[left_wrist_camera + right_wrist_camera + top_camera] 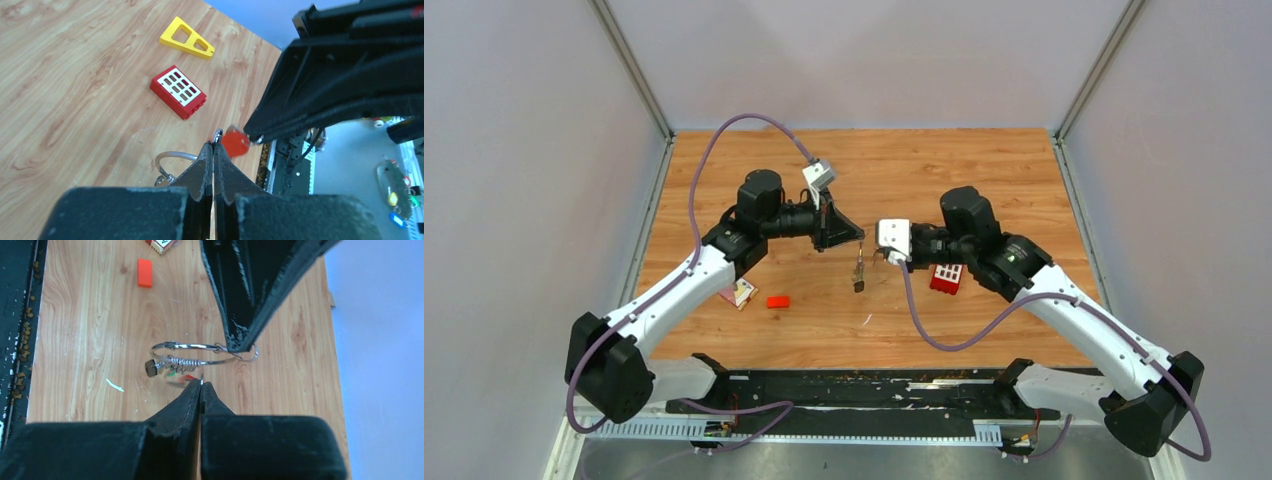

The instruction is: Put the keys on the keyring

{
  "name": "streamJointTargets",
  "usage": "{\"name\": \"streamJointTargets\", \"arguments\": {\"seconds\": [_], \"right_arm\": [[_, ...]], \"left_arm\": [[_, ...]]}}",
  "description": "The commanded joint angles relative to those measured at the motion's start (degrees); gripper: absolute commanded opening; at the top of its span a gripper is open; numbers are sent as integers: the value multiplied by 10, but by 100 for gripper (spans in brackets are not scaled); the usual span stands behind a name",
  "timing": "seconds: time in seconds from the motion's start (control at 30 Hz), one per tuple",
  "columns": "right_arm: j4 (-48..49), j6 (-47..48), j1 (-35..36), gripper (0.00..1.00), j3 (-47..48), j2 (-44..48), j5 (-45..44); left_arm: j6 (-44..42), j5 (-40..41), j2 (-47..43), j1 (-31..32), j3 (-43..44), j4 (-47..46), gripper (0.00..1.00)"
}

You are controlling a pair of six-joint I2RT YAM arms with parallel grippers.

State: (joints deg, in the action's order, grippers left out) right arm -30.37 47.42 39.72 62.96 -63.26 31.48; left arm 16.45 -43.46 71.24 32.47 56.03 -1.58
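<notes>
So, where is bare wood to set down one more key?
The far strip of the table, behind both arms, is bare. So is the near wood between the small red block and the black rail. Crowded: the centre, where the left tool and right tool meet at the keyring.

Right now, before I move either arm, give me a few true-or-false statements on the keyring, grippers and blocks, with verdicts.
1. The left gripper pinches the keyring. True.
2. The keyring lies flat on the table. False: it is held up off the wood.
3. The right gripper is open. False: its fingers are shut.
4. The red block with white squares sits beside the right arm. True.
5. The yellow piece is stacked on that block. False: they lie apart.
</notes>
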Motion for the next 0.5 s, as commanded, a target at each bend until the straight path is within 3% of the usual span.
{"name": "streamJointTargets", "arguments": {"seconds": [0.0, 0.47], "right_arm": [[42, 39, 38, 0, -6, 11, -79], [111, 68, 114, 0, -70, 42, -215]], "left_arm": [[46, -13, 0, -2, 41, -20, 0], [120, 2, -1, 4, 41, 2, 0]]}}
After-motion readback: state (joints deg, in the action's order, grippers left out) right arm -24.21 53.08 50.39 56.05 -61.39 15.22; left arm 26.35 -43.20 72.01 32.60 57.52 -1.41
